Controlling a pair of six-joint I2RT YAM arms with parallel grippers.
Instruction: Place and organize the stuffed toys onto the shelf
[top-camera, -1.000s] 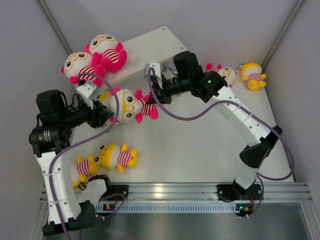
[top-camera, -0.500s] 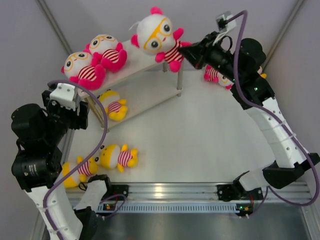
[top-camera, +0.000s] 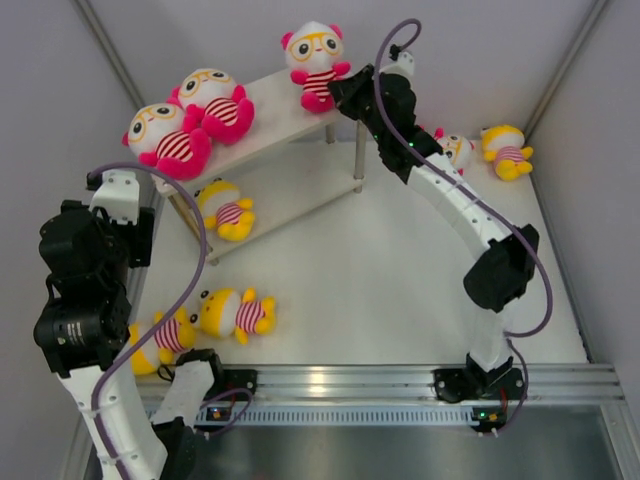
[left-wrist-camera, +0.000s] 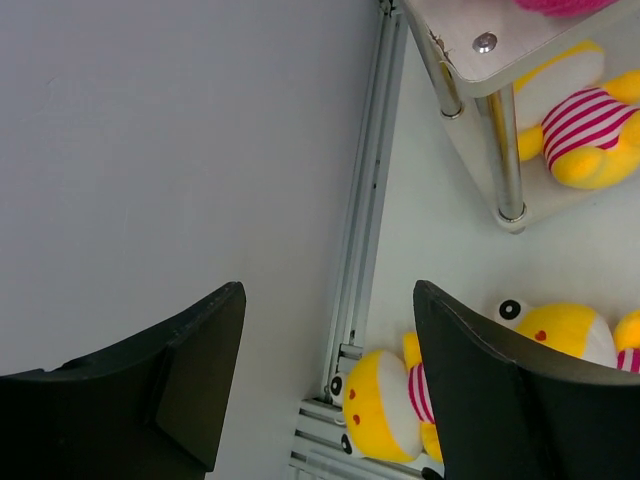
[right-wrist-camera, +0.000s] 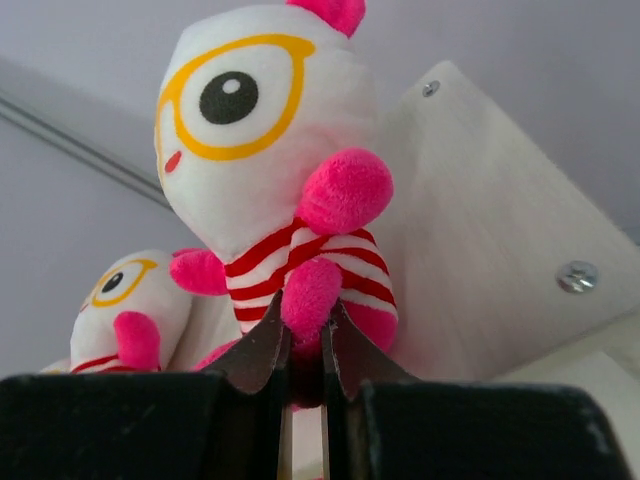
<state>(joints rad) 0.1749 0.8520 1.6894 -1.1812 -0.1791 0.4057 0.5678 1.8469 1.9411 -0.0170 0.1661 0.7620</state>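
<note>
Setting a third pink toy (top-camera: 315, 55) on the shelf (top-camera: 265, 110), right tool (right-wrist-camera: 305, 335) pinching its leg, left tool (left-wrist-camera: 328, 290) open; apparently four toys (top-camera: 235, 312) lie on the desk (top-camera: 400, 280).

Left arm (top-camera: 105, 392) & right arm (top-camera: 455, 200) white w/ black joints, purple cables (top-camera: 200, 250); left gripper (left-wrist-camera: 328, 310) fingers (left-wrist-camera: 170, 380) black

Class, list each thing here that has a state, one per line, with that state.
left gripper: open, empty.
right gripper: shut on the held pink toy.
held pink toy: at right end of top board.
pink pair: lying on left end of top board.
shelved yellow toy: lying on lower board.
four loose toys: lying on the table, unshelved.
shelf: upright, partly filled.
</note>
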